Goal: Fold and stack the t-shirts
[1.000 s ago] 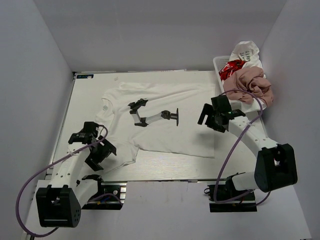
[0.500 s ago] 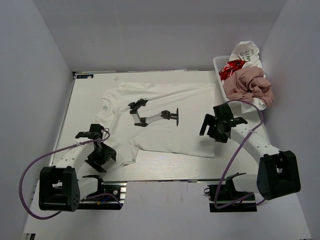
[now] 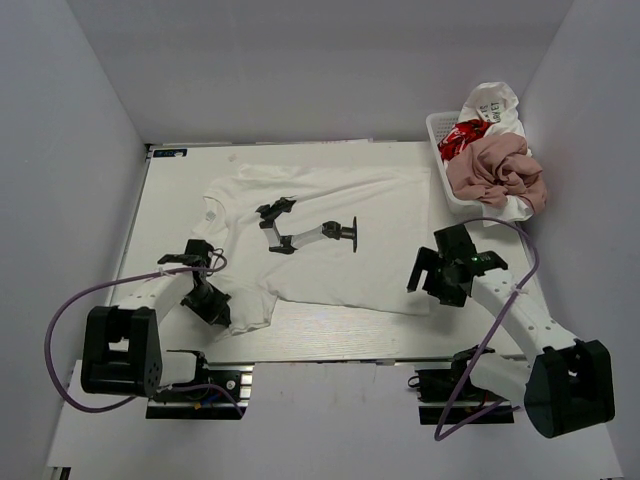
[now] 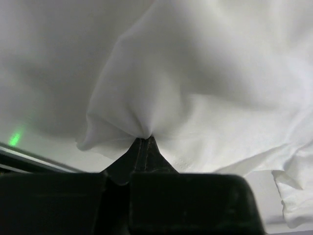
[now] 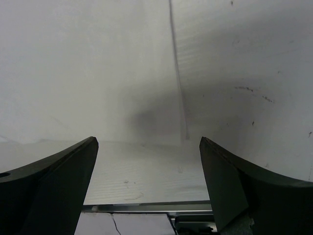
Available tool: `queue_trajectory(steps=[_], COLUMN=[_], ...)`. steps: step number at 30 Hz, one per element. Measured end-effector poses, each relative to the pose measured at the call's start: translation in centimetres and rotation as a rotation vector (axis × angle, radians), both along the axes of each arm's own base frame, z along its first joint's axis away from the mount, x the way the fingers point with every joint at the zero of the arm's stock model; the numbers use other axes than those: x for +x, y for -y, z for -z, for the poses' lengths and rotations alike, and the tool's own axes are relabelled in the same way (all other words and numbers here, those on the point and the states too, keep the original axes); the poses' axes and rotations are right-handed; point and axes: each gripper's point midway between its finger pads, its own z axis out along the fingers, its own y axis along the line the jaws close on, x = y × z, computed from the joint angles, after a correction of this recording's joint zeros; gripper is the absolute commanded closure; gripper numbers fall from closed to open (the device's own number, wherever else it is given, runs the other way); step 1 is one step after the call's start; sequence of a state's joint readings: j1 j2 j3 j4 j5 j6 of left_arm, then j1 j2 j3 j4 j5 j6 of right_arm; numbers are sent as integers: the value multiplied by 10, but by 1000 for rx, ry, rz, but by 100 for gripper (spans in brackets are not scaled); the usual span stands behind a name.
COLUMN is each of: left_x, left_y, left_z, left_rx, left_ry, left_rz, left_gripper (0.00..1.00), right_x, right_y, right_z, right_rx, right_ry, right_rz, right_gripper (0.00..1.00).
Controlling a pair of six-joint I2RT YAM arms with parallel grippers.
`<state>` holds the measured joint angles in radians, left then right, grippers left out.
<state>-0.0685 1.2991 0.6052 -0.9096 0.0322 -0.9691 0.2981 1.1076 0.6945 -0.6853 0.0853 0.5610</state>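
A white t-shirt with small black front marks lies spread flat on the table. My left gripper is at its near left corner, shut on a pinch of the white cloth; in the left wrist view the left gripper has its jaws together with the fabric bunched at their tips. My right gripper hangs open just above the shirt's near right corner. The right wrist view shows the right gripper with the shirt's near right corner and bare table between its fingers. More t-shirts sit in the basket: a dusty pink one, one with red print and a white one.
The white lattice basket stands at the back right corner against the wall. Grey walls close the table on the left, back and right. The table's near edge and a metal rail lie just under the right gripper.
My left gripper came down onto the shirt's near left corner and shut on the cloth. The right gripper moved toward the near edge over the shirt and stayed open.
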Motion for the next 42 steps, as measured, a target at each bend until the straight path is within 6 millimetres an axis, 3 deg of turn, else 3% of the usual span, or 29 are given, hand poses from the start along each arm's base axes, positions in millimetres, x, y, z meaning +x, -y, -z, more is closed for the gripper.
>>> queue_trajectory(steps=[4,9,12,13,15,18,21,22,25,27,29,33,36,40,42], left_x=[15,29,31,32,36,49,75,86,123,145,154,146,136,121,107], left_y=[-2,-5,-5,-5,-5,-4,-3,-3,-4,-5,-8,-15,-20,-26,-29], left_z=[-8,-30,-41,-43,-50,-67,-104,-122,-199,-267,-331,-431,-496,-573,-600], left_rx=[11,20,22,23,23,23,25,29,47,69,94,151,206,297,341], left_ry=[103,251,298,309,334,391,498,549,754,934,1093,1335,1466,1632,1704], left_rz=[25,48,58,63,70,81,94,97,109,114,113,122,143,178,193], left_gripper=[100,100,100,100,100,100,100,100,100,100,100,100,100,100,100], right_x=[-17,-34,-21,-16,-4,6,25,36,77,104,115,111,100,74,59], right_y=[3,0,-9,-13,-19,-22,-25,-27,-36,-39,-37,-23,-13,-1,6], right_z=[17,46,47,47,49,47,31,20,-44,-111,-176,-292,-367,-445,-472], right_rx=[-10,-5,14,25,39,43,45,54,93,127,157,191,197,202,201], right_ry=[-55,-161,-149,-139,-109,-76,-13,26,218,405,573,843,998,1164,1228], right_rz=[16,24,22,21,18,32,37,38,43,53,69,94,89,70,64], right_gripper=[12,22,48,71,100,100,100,100,100,100,100,100,100,100,100])
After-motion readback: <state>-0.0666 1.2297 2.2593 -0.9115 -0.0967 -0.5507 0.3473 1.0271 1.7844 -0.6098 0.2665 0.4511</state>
